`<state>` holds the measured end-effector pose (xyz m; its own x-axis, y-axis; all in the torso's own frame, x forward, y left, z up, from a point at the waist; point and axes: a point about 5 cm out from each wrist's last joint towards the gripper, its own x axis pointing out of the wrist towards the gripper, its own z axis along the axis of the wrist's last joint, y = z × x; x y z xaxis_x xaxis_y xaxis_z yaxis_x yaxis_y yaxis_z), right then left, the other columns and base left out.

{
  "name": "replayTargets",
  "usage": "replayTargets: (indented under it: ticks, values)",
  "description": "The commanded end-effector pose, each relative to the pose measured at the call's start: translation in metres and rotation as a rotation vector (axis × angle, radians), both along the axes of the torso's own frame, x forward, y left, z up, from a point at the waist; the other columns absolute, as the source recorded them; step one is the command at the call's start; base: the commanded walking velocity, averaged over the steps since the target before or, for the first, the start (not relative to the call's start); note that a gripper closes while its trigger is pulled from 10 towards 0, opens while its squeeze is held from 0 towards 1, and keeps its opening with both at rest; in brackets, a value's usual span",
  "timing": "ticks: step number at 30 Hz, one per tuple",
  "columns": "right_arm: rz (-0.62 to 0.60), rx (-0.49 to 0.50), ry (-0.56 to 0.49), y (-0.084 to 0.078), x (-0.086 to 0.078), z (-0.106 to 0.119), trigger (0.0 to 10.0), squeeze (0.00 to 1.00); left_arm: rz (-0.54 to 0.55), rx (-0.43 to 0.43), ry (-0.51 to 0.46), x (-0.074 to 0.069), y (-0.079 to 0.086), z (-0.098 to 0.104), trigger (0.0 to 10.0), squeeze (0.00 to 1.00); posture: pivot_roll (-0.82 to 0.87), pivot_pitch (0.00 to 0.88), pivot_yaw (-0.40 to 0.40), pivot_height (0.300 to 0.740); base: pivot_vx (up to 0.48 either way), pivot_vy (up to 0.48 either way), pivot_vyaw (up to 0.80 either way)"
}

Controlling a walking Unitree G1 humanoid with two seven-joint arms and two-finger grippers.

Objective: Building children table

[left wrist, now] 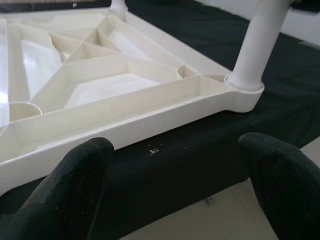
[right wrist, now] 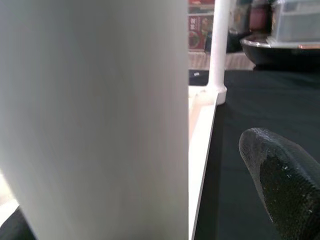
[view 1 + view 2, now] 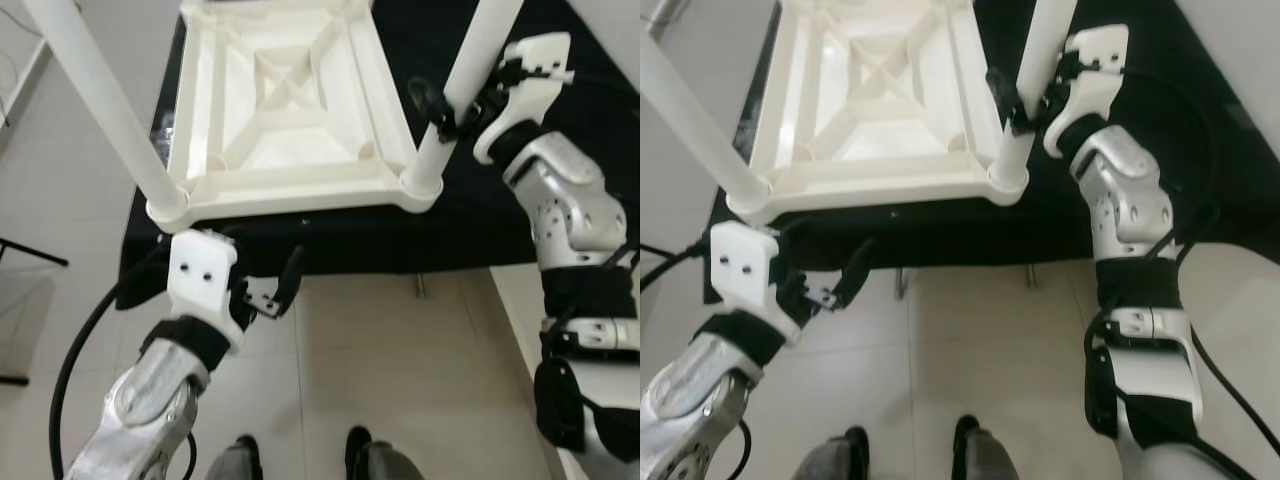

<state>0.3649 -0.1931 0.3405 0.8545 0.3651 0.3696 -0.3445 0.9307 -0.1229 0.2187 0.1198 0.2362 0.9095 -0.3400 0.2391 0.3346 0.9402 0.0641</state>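
White table leg [image 3: 455, 100] between right gripper [image 3: 440, 105] fingers.

Head stereo pair looks steeply down — both eyes share the upturned table top [image 3: 290, 110] on the black cloth [image 3: 470, 215]. Left wrist cam faces its near edge, low and close. Right wrist cam sits hard against the near right leg [image 2: 95, 115] — also in both eyes.
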Motion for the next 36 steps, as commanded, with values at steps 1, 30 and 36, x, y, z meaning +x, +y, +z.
replayTargets:
  ticks: [1, 30, 36]
  values:
    - [-0.011, 0.013, -0.004, -0.009, -0.009, 0.0, 10.0, 1.0, 0.006, 0.001, 0.007, 0.002, 0.001, -0.004, 10.0, 0.0, 0.05, 0.213, -0.056, 0.74, 0.0, 0.0, 0.0]
    - [-0.189, 0.057, 0.284, 0.014, -0.074, -0.13, 10.0, 0.0, 0.109, 0.063, 0.088, 0.029, 0.015, -0.045, 10.0, 0.0, -0.01, 0.126, -0.036, 0.74, 0.0, 0.0, 0.0]
    - [-0.175, 0.059, 0.252, 0.019, -0.071, -0.126, 10.0, 0.0, 0.046, 0.047, 0.089, 0.033, 0.011, -0.044, 10.0, 0.0, -0.01, 0.097, -0.031, 0.74, 0.139, 0.0, 0.4]
